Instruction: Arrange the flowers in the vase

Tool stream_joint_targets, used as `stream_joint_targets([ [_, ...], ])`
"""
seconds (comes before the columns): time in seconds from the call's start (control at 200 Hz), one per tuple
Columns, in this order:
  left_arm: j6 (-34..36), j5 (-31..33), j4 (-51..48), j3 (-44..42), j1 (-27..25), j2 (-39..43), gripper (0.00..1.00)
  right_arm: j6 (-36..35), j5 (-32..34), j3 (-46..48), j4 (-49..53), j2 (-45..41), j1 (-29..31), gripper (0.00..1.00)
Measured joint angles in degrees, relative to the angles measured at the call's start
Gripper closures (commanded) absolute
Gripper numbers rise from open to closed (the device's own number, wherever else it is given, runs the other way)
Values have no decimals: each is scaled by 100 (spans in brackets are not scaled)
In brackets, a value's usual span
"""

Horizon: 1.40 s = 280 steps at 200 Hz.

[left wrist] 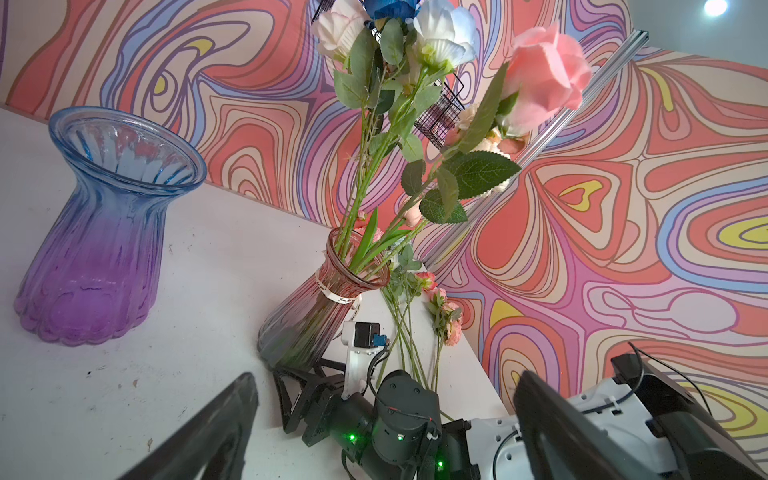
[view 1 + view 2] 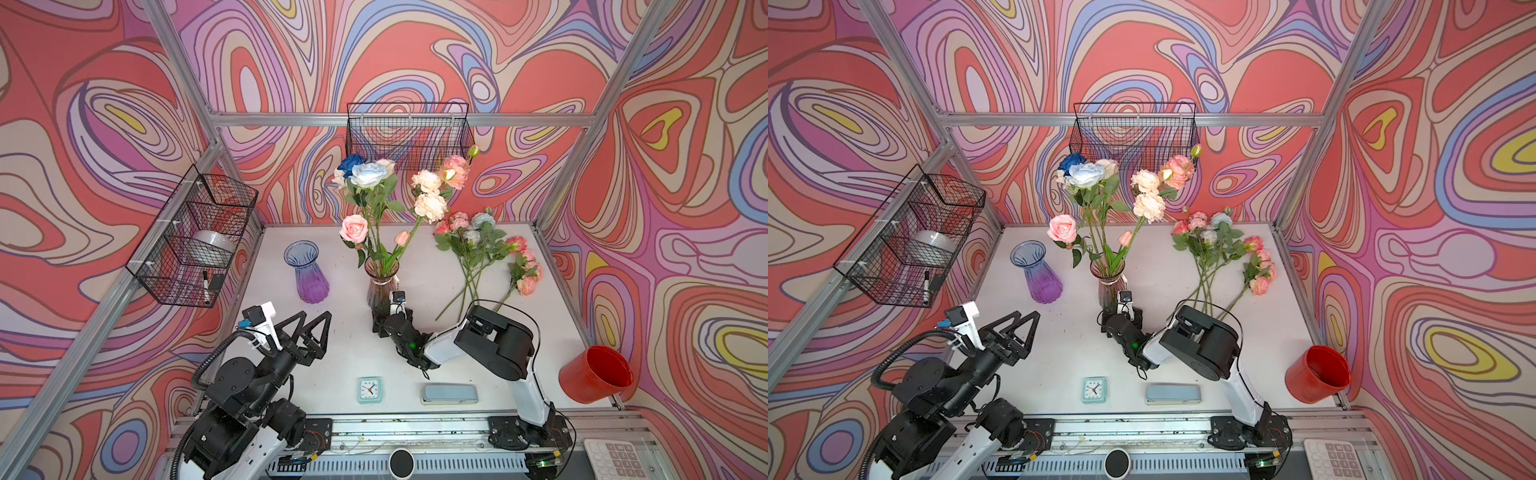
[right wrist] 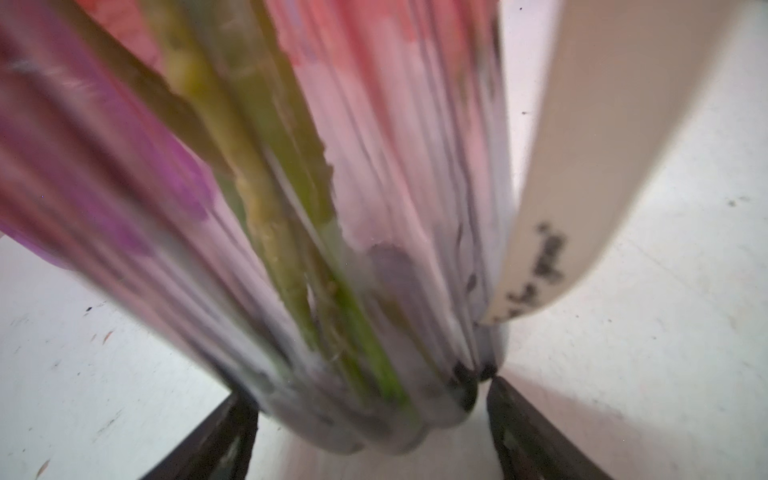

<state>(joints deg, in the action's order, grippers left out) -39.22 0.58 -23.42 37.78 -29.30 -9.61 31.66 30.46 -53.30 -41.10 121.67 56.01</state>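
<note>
Right gripper (image 2: 383,319) straddles the vase (image 2: 381,286) at its foot, mid worktop (image 2: 345,357), jaws wide; whether they pinch it I cannot tell. Left gripper (image 2: 314,316) hangs spread and empty. Some flowers (image 2: 372,178) stand in the vase; loose flowers (image 2: 478,253) lie by the right edge. A sideways shove could topple the top-heavy glass.

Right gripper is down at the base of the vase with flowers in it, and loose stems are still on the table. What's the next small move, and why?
Probably ease the right gripper closed until it bears on the pink vase. Its jaws straddle the base, but firm contact is unclear. The tall roses in it lean outward, so steady it before adding the loose flowers lying nearby.
</note>
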Motion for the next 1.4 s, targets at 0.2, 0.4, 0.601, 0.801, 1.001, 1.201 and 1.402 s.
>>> stream_joint_targets([
  [0.2, 4, 11, -35, 7, 0, 2, 2, 22, 2, -79, 17, 48, -33, 12],
  [0.4, 22, 15, -74, 7, 0, 26, 2, 22, 0, -225, 70, 131, -92, 13],
  [0.601, 48, 17, -85, 7, 0, 26, 2, 35, 7, -452, 184, 243, -199, 13],
  [0.801, 85, 55, -92, 7, 0, 55, 2, 44, -2, -680, 299, 354, -315, 14],
  [1.001, 118, 63, -101, 7, 0, 55, 1, 46, -35, -916, 417, 470, -448, 15],
  [1.201, 157, 87, -116, 7, 0, 57, 1, 55, -105, -1113, 505, 562, -586, 16],
  [1.402, 173, 98, -131, 7, 0, 57, 1, 63, -197, -1316, 599, 651, -730, 17],
])
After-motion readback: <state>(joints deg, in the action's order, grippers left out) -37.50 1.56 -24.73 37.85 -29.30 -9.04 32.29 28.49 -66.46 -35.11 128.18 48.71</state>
